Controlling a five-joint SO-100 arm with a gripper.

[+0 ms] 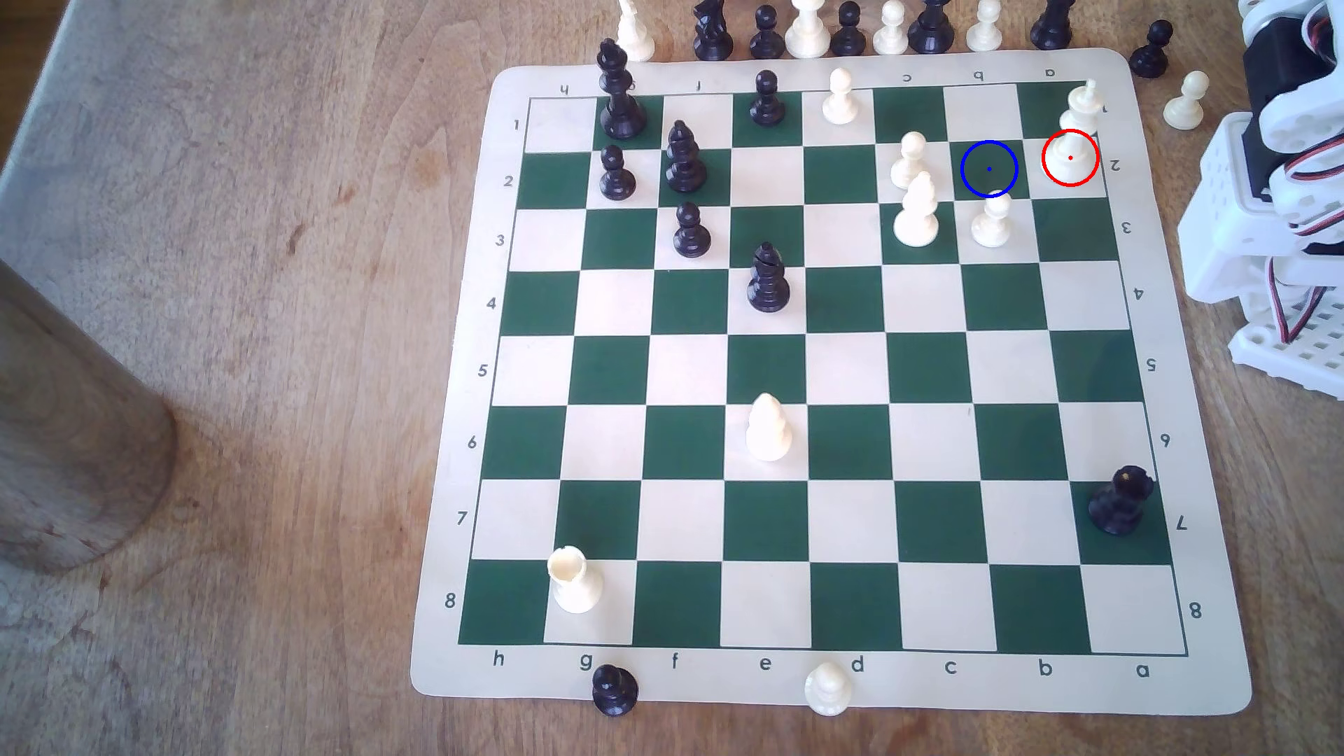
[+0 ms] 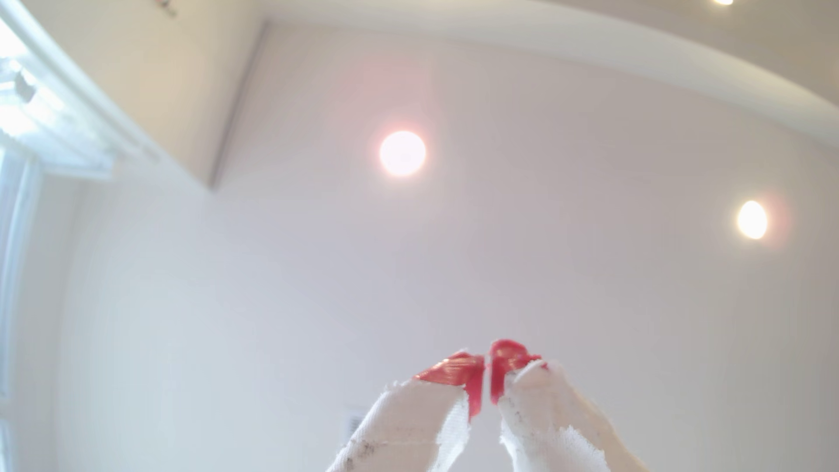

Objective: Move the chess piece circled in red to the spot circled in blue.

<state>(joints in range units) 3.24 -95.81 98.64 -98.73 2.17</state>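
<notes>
In the exterior view the chess piece circled in red [image 1: 1079,116], a tall cream king with a small cross, stands upright in the board's far right corner area, its base inside the red ring. One square toward the exterior view's left lies the spot circled in blue [image 1: 989,169], a bare dark green square. The white arm [image 1: 1280,182] sits folded off the board's right edge, apart from the king. In the wrist view my gripper [image 2: 486,363] points up at the ceiling, its red-taped fingertips [image 2: 458,370] together with nothing between them.
Cream pawns [image 1: 993,218] [image 1: 909,160] and a cream bishop [image 1: 916,211] stand close around the blue spot. Captured pieces line the far edge of the mat [image 1: 807,29]. A loose cream pawn [image 1: 1185,102] stands by the arm. A wooden cylinder [image 1: 73,436] is at the left.
</notes>
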